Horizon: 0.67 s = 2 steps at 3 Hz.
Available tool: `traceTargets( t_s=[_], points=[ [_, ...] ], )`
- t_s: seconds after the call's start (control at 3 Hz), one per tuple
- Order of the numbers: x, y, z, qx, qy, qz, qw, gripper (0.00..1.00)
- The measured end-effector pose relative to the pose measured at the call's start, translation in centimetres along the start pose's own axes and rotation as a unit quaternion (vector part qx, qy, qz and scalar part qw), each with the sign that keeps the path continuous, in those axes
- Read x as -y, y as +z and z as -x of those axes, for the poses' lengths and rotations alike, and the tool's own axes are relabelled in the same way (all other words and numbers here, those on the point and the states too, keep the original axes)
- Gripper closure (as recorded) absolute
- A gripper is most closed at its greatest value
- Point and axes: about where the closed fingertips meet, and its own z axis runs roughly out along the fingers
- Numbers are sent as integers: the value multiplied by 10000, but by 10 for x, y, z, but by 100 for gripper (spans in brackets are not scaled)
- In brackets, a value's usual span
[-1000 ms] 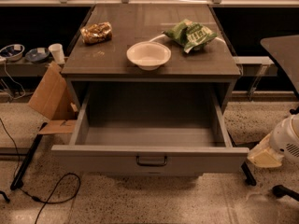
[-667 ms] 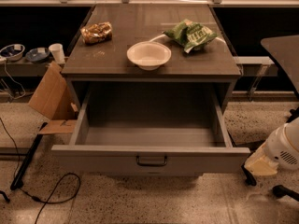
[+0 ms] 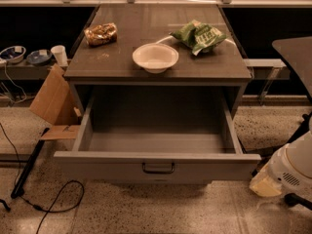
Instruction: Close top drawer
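Note:
The top drawer (image 3: 107,165) is a large grey metal drawer under the grey table top (image 3: 161,69). It stands pulled far out toward me, and its inside is empty. A small dark bail handle (image 3: 158,168) sits at the centre of its front panel. My gripper (image 3: 265,185) is the pale end of the white arm (image 3: 292,169) at the lower right. It is low, just right of the drawer's front right corner and apart from it.
On the table top are a white bowl (image 3: 155,57), a green chip bag (image 3: 199,34) and a brown snack bag (image 3: 101,33). A cardboard box (image 3: 53,101) leans at the left. Cables (image 3: 58,199) lie on the speckled floor. A dark table (image 3: 297,52) stands at the right.
My arm and gripper at the lower right have moved down and slightly left, closer to the drawer's front right corner. The drawer has not moved.

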Motion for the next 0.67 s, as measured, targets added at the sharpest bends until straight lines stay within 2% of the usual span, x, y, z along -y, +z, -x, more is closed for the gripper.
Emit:
traceTargets(
  t_s=[0.33, 0.67],
  points=[
    [-7, 16, 9, -10, -294, 72, 9995, 100],
    [-9, 31, 31, 13, -690, 121, 9975, 100]
  ],
)
